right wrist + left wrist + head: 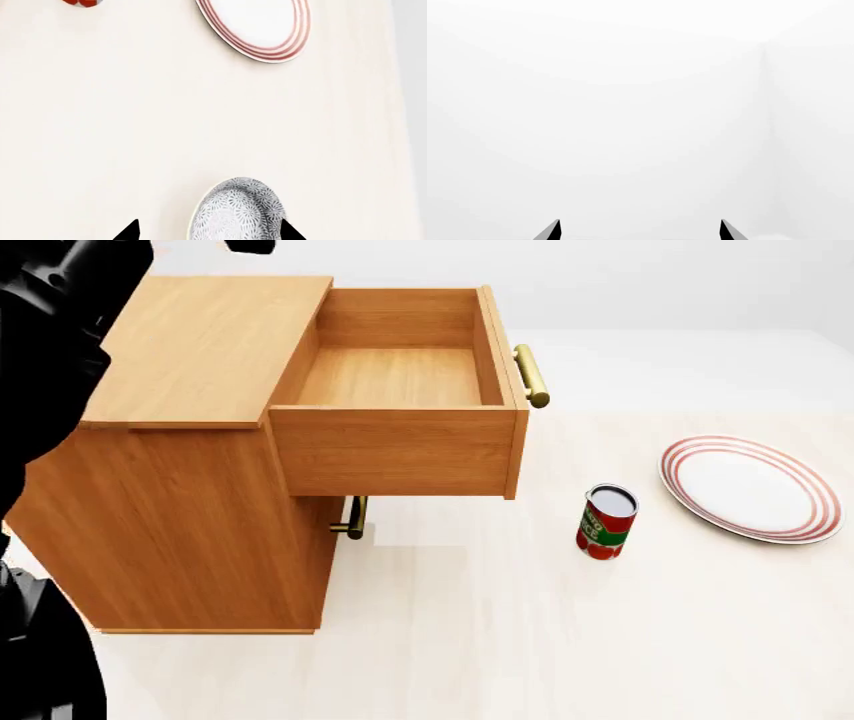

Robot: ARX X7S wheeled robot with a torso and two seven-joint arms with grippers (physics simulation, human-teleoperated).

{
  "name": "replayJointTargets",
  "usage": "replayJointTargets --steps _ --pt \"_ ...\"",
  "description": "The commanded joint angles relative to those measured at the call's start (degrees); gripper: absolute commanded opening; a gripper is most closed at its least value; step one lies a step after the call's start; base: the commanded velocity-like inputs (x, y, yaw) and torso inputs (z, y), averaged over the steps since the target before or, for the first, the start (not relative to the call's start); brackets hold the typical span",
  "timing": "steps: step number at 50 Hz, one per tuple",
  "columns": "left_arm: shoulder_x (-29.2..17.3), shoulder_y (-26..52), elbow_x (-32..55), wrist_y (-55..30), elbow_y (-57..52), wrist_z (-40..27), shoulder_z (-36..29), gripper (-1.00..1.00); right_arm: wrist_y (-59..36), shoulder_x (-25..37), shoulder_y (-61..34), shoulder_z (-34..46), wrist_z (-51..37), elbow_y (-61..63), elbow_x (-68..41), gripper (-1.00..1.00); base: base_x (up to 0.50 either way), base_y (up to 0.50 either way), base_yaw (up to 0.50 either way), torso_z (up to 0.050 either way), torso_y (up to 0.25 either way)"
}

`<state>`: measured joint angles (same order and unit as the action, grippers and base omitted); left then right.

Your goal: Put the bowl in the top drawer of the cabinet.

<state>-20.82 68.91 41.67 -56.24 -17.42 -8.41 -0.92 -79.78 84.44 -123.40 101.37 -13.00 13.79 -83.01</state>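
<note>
Bowl [235, 210] sits just ahead of the spread right tool [209, 231], off-centre toward one fingertip; left tool [640, 231] also spread, nothing near.

Both claws gape: left claw [640, 231] and right claw [210, 231], fingertips wide apart.

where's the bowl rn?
Only in the right wrist view: the bowl sits on the table between the open right gripper fingertips, apart from the plate.
</note>
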Motion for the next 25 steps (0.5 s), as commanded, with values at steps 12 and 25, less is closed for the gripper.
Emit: replayJointTargets --steps 12,25 --pt "-0.9 6.3 5.5 -8.9 -1.8 -3.8 2.3 1.00 16.1 -1.3 13.6 8.9 -3.7 -5.6 0.8 1.00 0.00 0.00 0.00 0.000 0.000" --pt "-1.1 6.7 8.5 -12.0 -3.8 -5.8 4.3 1.00 23.5 -4.9 21.0 12.5 -6.0 -10.8 1.5 1.00 0.00 0.00 0.00 0.000 0.000"
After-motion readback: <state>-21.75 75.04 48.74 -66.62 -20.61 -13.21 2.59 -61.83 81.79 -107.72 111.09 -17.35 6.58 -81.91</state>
